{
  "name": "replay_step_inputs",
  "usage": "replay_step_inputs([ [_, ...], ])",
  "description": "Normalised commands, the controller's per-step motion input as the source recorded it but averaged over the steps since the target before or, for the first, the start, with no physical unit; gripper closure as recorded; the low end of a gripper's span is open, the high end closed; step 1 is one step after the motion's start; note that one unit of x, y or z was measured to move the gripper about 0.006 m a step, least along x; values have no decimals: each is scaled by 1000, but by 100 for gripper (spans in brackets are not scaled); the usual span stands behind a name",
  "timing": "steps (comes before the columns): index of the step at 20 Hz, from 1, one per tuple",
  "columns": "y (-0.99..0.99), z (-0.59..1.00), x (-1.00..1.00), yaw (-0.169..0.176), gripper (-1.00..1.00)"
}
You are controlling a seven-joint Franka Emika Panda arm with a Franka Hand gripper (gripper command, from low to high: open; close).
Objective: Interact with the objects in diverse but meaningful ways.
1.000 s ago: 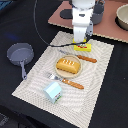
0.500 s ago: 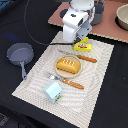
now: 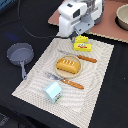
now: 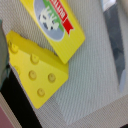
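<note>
Pincer state: open. Cheese wedge [image 4: 34, 70] touches yellow box [image 4: 54, 25]; bread loaf [image 3: 68, 65] mid-frame, milk carton [image 3: 53, 91] lower left.

Bread loaf [image 3: 68, 65] mid-placemat [image 3: 100, 80], yellow box [image 3: 82, 45] beyond, milk carton [image 3: 53, 90] nearer, grey pan [image 3: 19, 53] beside

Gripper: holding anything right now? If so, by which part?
Nothing is held. The cheese wedge and the yellow box lie on the placemat below the gripper; the jaws are open.
</note>
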Motion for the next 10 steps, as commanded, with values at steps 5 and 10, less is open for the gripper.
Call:
replay_step_inputs([
  [5,-454,345,389,66,-100],
  [10,-506,265,309,90,-100],
])
